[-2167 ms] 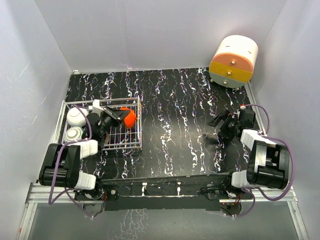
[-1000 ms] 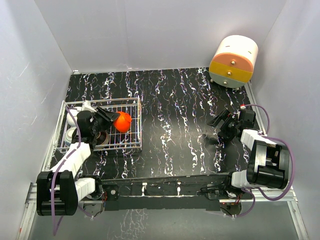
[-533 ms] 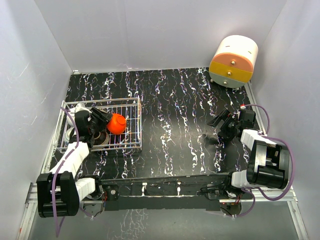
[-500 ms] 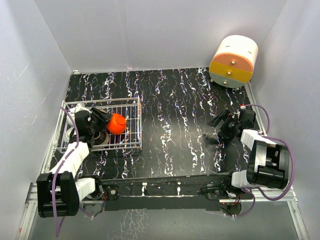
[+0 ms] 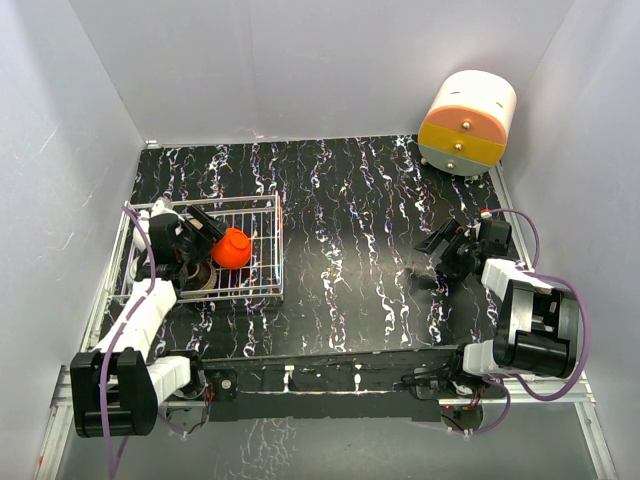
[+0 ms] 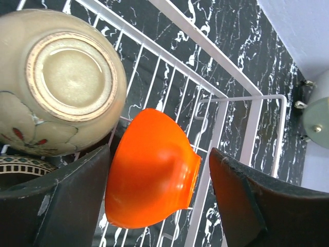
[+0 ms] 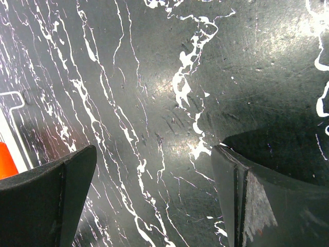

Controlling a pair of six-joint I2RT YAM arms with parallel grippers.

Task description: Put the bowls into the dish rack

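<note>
Black marble-pattern table, pale walls around. Dish rack stands on left part of table. Left gripper is inside rack, jaws apart. Red-orange bowl lies between them, bottom up and tilted, touching one finger, small gap to other. Beige bowl just beside it, also bottom up. Right gripper has jaws wide apart, low over table, well apart from rack.

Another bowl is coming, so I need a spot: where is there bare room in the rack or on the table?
Free: the dish rack's right end, between the red-orange bowl and its right wall; also the table between rack and right gripper. Crowded: the rack's left part, with the cream bowl and the left gripper.
</note>
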